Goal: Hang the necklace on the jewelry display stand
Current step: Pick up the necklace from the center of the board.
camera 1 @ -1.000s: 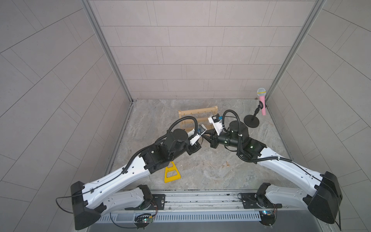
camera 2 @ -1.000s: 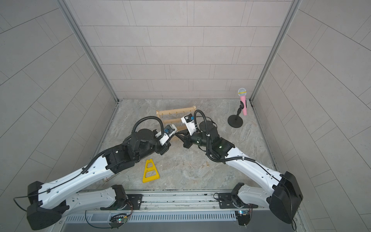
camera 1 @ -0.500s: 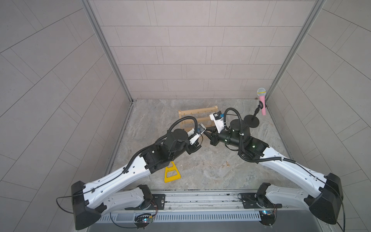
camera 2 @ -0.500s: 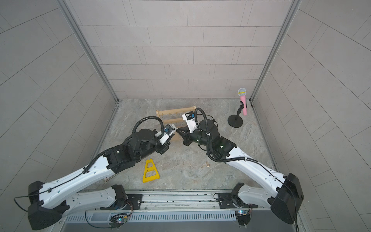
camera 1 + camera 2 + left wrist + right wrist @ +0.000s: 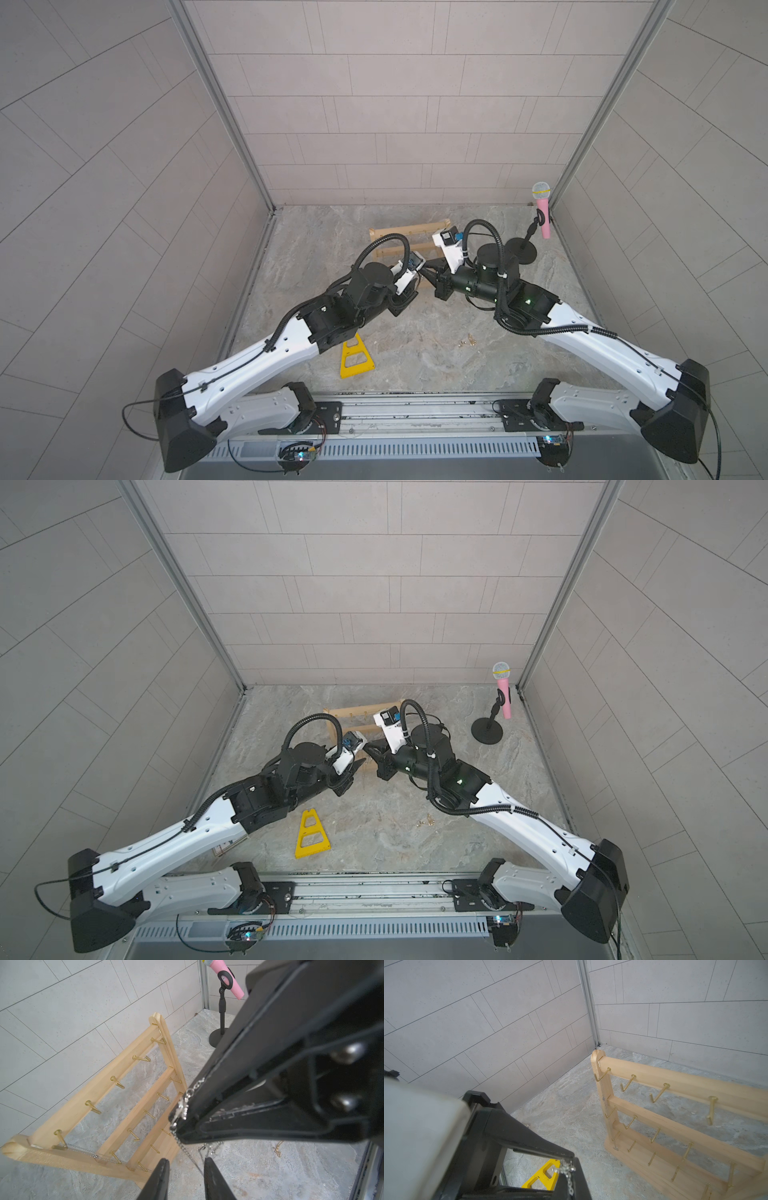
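My right gripper [image 5: 569,1169] is shut on the silver necklace [image 5: 568,1167], pinching it near the clasp. In the left wrist view the necklace [image 5: 182,1105] hangs down from the right gripper [image 5: 174,1126]. Its chain runs loose between the parted fingers of my open left gripper [image 5: 185,1160]. Both grippers meet tip to tip just in front of the jewelry display stand [image 5: 395,228] [image 5: 353,710], a pale wooden rack with brass hooks [image 5: 93,1095] [image 5: 675,1080]. Another silver chain [image 5: 603,1097] hangs from the end hook of its top bar.
A yellow triangular frame [image 5: 356,357] [image 5: 311,833] lies flat near the left arm. The pink microphone [image 5: 543,212] on its black round-based stand [image 5: 521,253] is at the back right corner. A thin gold chain [image 5: 467,341] [image 5: 277,1149] lies on the table under the right arm.
My left gripper has opened and let go of the chain. The right gripper has shifted slightly toward the rack, still holding the necklace.
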Robot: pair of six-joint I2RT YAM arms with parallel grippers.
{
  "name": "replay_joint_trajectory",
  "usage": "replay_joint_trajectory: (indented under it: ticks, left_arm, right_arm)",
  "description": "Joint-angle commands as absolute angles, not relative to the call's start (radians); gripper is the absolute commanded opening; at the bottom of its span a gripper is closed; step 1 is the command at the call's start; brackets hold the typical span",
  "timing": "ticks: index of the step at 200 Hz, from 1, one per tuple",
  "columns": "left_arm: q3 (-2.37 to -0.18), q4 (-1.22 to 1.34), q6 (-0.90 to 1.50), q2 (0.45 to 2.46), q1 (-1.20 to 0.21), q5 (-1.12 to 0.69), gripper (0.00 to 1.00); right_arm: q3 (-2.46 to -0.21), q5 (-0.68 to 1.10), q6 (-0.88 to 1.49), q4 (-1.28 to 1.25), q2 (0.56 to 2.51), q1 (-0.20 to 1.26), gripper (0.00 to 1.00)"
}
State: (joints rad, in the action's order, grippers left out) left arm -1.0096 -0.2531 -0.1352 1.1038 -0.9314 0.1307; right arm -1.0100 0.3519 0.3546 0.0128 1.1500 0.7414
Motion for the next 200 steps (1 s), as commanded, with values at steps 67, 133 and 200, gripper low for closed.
replay_joint_trajectory:
  ticks: [67, 133, 200]
  left_arm:
    - [-1.007, -0.157, -0.070, 1.137, -0.902, 0.148, 0.34]
    - [-0.986, -0.149, -0.053, 1.126, -0.891, 0.152, 0.34]
    - [-0.946, -0.073, 0.011, 1.167, -0.891, 0.156, 0.38]
  right_arm:
    - [-1.047, 0.375, 0.339, 0.023, 1.108, 0.747, 0.00]
    - [-1.049, 0.376, 0.350, 0.015, 1.102, 0.747, 0.00]
    - [-1.066, 0.384, 0.365, -0.001, 1.095, 0.747, 0.00]
